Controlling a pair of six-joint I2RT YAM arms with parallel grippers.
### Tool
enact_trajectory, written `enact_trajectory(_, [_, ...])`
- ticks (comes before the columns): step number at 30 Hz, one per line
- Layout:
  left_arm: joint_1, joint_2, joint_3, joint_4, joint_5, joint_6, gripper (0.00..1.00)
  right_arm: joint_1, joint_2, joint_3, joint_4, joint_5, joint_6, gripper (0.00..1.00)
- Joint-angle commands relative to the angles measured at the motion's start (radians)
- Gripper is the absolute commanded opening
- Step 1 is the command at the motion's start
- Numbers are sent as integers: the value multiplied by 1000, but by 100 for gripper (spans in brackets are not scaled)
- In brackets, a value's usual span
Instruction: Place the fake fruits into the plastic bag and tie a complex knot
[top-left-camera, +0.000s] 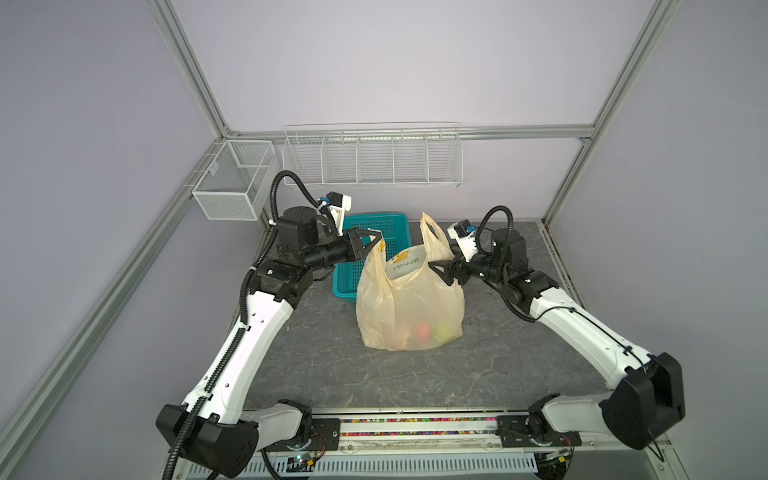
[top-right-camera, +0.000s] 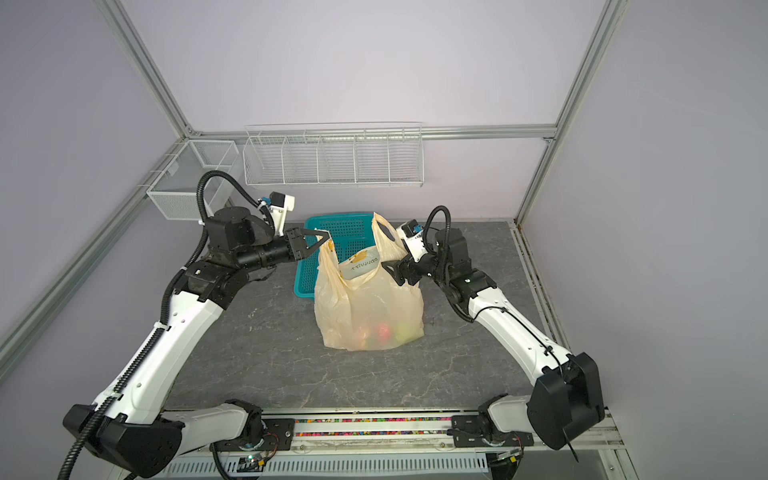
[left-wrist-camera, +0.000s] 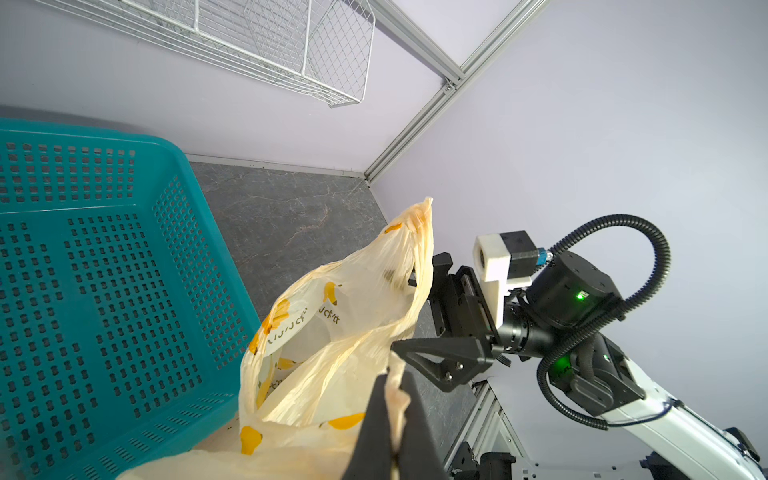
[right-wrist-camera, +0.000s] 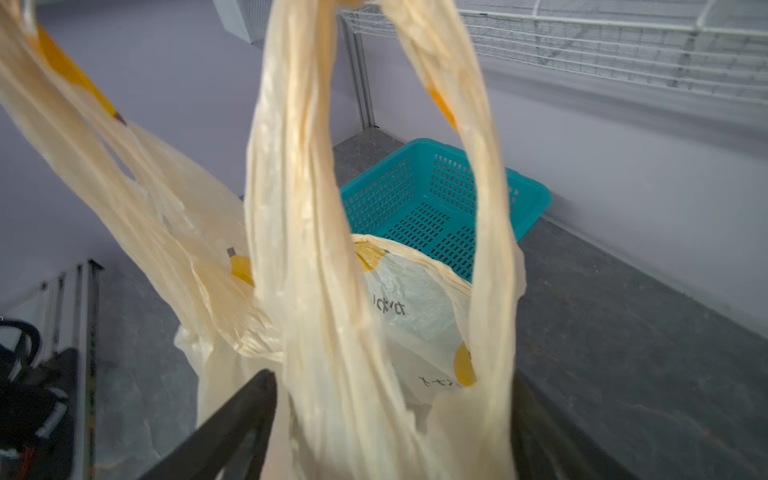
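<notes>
The plastic bag (top-left-camera: 409, 307) stands upright mid-table in both top views. The fake fruits (top-left-camera: 422, 332) show red and yellow-green through its bottom (top-right-camera: 384, 332). My left gripper (top-left-camera: 376, 241) is shut on the top of the bag's left handle (left-wrist-camera: 399, 390), holding it up. The right handle (top-left-camera: 432, 237) stands up as a loop. My right gripper (right-wrist-camera: 392, 378) is open, its fingers (right-wrist-camera: 257, 395) on either side of that handle's base and apart from it. The two handles are apart, and no knot is in view.
A teal perforated basket (top-left-camera: 374, 224) lies behind the bag, touching it, with nothing showing inside (left-wrist-camera: 104, 270). A white wire shelf (top-left-camera: 372, 158) hangs on the back wall and a mesh bin (top-left-camera: 232, 183) on the left wall. Grey tabletop (top-left-camera: 332, 374) lies in front of the bag.
</notes>
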Motion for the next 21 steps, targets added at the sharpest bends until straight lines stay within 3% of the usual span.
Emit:
enact_trajectory(1, [-1, 5, 36, -18, -20, 25, 0, -19, 10, 15, 53, -91, -3, 52])
enact_trajectory(3, [-2, 4, 40, -35, -47, 36, 0, -38, -12, -21, 81, -98, -2, 32])
enact_trajectory(5, [-1, -4, 45, -54, -99, 63, 6, -55, -50, -64, 117, -135, -3, 20])
enact_trajectory(11, [-1, -85, 35, -52, -331, 200, 52, -65, -96, -113, 143, -244, 28, 13])
enact_trajectory(17, [-18, -236, -17, 131, -392, 288, 66, -65, -123, -140, 154, -256, 96, 10])
enact_trajectory(21, [-91, -240, 37, 103, -364, 370, 71, -65, -123, -128, 135, -248, 135, 9])
